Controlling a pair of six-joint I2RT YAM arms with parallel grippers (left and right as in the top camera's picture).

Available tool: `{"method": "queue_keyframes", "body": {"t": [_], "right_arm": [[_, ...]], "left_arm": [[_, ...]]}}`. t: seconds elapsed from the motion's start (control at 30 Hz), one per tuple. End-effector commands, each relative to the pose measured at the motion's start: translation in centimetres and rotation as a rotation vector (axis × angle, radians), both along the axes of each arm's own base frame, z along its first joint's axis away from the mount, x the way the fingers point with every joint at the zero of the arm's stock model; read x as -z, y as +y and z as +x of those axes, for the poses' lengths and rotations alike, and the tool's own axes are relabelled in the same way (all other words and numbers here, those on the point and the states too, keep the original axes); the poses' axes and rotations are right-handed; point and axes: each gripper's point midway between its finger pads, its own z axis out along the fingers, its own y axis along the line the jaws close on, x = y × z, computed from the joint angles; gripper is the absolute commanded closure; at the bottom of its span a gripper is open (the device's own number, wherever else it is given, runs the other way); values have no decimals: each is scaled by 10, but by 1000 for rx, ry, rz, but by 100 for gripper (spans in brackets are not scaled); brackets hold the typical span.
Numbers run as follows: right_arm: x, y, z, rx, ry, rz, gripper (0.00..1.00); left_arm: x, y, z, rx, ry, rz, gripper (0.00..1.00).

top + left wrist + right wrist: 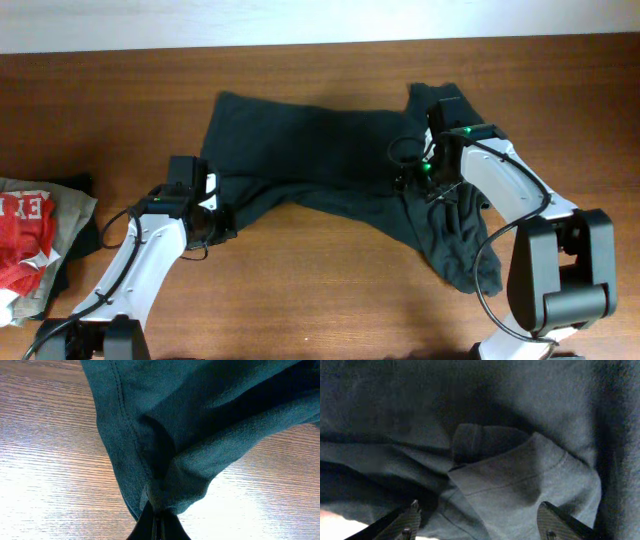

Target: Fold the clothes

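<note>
The dark blackish-green T-shirt (320, 150) lies crumpled across the middle of the wooden table, with a bunched part trailing to the front right. No lettering or tag shows. My left gripper (215, 215) is shut on the shirt's lower left edge; in the left wrist view the closed fingertips (159, 517) pinch a fold of the fabric (200, 425) above the table. My right gripper (425, 180) hovers over the shirt's right part. In the right wrist view its fingers (477, 515) are spread wide over a folded hem (520, 480), with nothing between them.
A pile of a red garment with white letters (22, 235) on a grey-beige garment (60, 215) lies at the table's left edge. Bare wood (330, 290) shows in front of the shirt. The table's far edge (320, 42) runs along the top.
</note>
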Motion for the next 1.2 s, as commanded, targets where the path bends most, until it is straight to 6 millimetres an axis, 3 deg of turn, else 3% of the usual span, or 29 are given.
{"method": "queue_keyframes", "body": {"t": [0.0,0.07,0.13,0.23,0.27,0.3,0.37,0.43,0.47,0.53,0.57,0.63,0.73,0.8,0.9,1.0,1.07,1.17], "right_arm": [[24,-5,-2,33,62,-23,23],[35,-5,-3,35,87,-25,50],[35,-5,-1,36,77,-25,96],[32,-9,0,37,68,-47,96],[17,-20,2,48,35,-98,96],[-16,-38,5,74,-8,-171,96],[-60,-57,6,108,-63,-236,96],[-123,-74,8,156,-164,-266,96],[-169,-84,6,192,-244,-262,96],[-204,-91,-7,179,-268,-275,96],[-206,-90,-11,170,-257,-276,96],[-203,-91,-19,161,-224,-282,96],[-202,-91,-22,148,-210,-286,96],[-201,-91,-24,144,-203,-286,96],[-199,-91,-31,112,-176,-295,96],[-205,-87,-38,91,-185,-274,96],[-206,-65,-56,40,-144,-174,96],[-210,-35,-79,-63,-108,-136,96]], "left_arm": [[-2,-2,-2,-7,-3,-21,99],[-2,-2,-2,-7,-3,-21,99],[-2,-3,-2,-7,-3,-22,99],[-3,-4,-2,-6,-3,-28,99],[-3,-4,-1,-6,-7,-28,99],[-4,-4,2,-5,-19,-29,99],[-4,-4,5,-6,-32,-30,99],[-4,-4,5,-9,-33,-31,99],[-4,-4,6,-9,-33,-31,99],[-14,-5,20,-8,-99,-36,99],[-22,-5,28,-23,-138,-42,100],[-63,-7,60,-47,-281,-63,99],[-145,-3,97,-57,-498,-47,100],[-200,-4,110,-43,-616,-46,99],[-224,28,91,-94,-611,132,100],[-266,38,59,-126,-712,166,99],[-266,40,27,-126,-668,165,99],[-243,26,-7,-67,-527,99,99]]}}
